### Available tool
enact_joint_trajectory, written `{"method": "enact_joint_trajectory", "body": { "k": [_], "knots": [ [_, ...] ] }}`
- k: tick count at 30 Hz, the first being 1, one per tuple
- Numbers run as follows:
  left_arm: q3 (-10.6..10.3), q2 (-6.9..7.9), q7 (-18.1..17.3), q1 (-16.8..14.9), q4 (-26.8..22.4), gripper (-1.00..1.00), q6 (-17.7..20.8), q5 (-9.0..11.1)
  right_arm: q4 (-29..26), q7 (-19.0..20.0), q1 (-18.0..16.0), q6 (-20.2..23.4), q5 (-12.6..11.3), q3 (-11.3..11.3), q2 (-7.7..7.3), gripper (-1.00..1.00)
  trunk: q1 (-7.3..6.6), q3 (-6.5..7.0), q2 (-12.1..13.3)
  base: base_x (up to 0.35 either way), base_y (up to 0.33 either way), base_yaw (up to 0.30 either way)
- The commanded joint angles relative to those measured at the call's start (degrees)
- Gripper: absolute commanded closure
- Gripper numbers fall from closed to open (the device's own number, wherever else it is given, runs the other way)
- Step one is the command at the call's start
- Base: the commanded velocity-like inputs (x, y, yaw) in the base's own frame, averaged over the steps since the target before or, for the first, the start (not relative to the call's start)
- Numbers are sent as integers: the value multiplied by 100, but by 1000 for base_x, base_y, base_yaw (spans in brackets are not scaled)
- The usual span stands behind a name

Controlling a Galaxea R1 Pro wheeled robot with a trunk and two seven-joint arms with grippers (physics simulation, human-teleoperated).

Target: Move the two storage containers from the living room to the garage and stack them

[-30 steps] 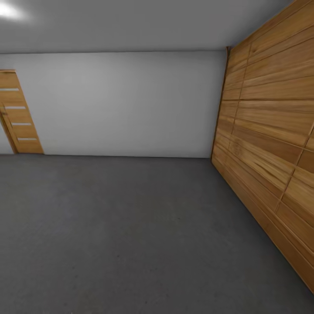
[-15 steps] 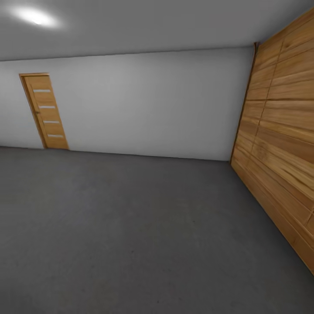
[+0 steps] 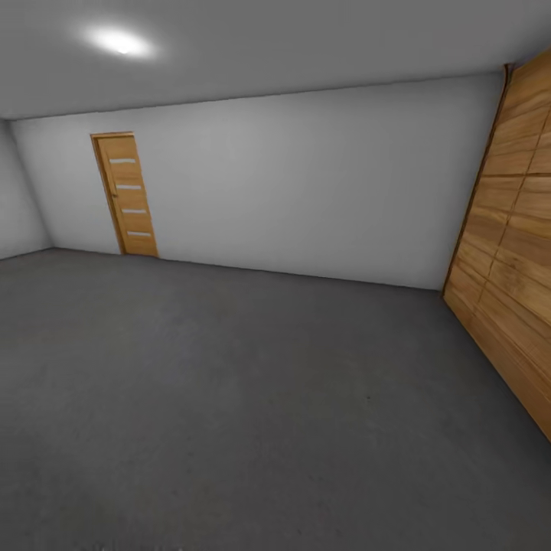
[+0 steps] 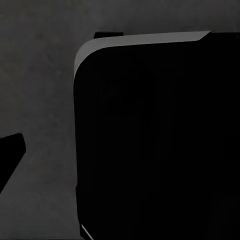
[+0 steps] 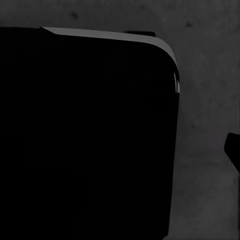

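Note:
I am in the garage, and the two storage containers are out of view. The dark grey concrete floor (image 3: 252,398) stretches ahead of me to the plain white-grey back wall (image 3: 306,176). In the left wrist view a black rounded body (image 4: 155,140) of the robot hangs over the floor (image 4: 40,75), with a small dark wedge (image 4: 9,157) at the picture's edge. The right wrist view has the same black body (image 5: 85,135) over the floor (image 5: 210,75) and a dark wedge (image 5: 233,150) that I cannot identify.
A wooden side door (image 3: 125,194) stands shut in the back wall at the left. The wide wood-panelled door wall (image 3: 513,245) runs along the right side. A ceiling light (image 3: 119,40) glows overhead. The room's left corner (image 3: 23,191) is in sight.
The head view has swung left: the side door and the wood-panelled wall have slid rightward in the picture, and the left corner has come into sight. Nothing in the room itself moved.

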Motion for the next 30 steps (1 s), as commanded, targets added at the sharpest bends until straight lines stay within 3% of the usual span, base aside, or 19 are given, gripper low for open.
{"method": "enact_joint_trajectory", "body": {
  "k": [1,30],
  "knots": [
    [1,0,-1,-1,-2,-100,-14,1,3,-1,-1,-16,8,2,0,-100,0,-5,-3,0,0,273],
    [2,0,-1,-1,-2,-100,-13,1,7,-1,-1,-17,12,2,0,-100,0,-5,-3,0,0,272]
  ]
}}
